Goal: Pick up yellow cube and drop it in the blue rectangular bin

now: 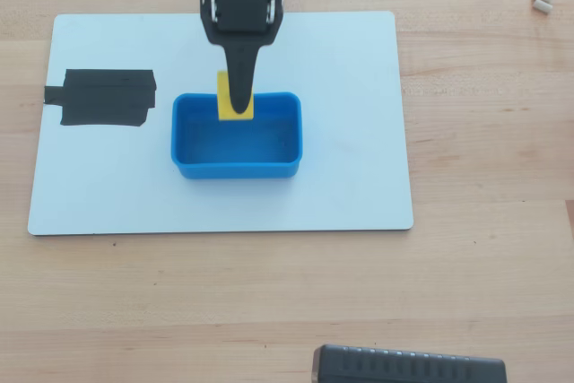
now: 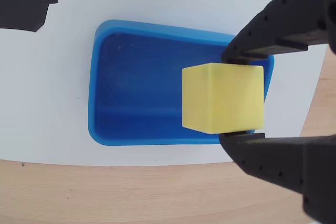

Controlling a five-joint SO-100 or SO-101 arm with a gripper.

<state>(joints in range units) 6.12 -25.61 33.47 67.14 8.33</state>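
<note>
The yellow cube (image 2: 220,98) is clamped between the two black fingers of my gripper (image 2: 236,98), held in the air above the right end of the blue rectangular bin (image 2: 105,40) in the wrist view. From overhead, the gripper (image 1: 239,107) hangs over the bin's far rim, its black finger covering the middle of the cube (image 1: 224,96). The bin (image 1: 235,168) sits on a white board and holds nothing.
The white board (image 1: 359,132) lies on a wooden table. A black tape patch (image 1: 103,98) is stuck to the board left of the bin. A dark ribbed object (image 1: 408,367) sits at the table's near edge; small white bits (image 1: 541,2) lie far right.
</note>
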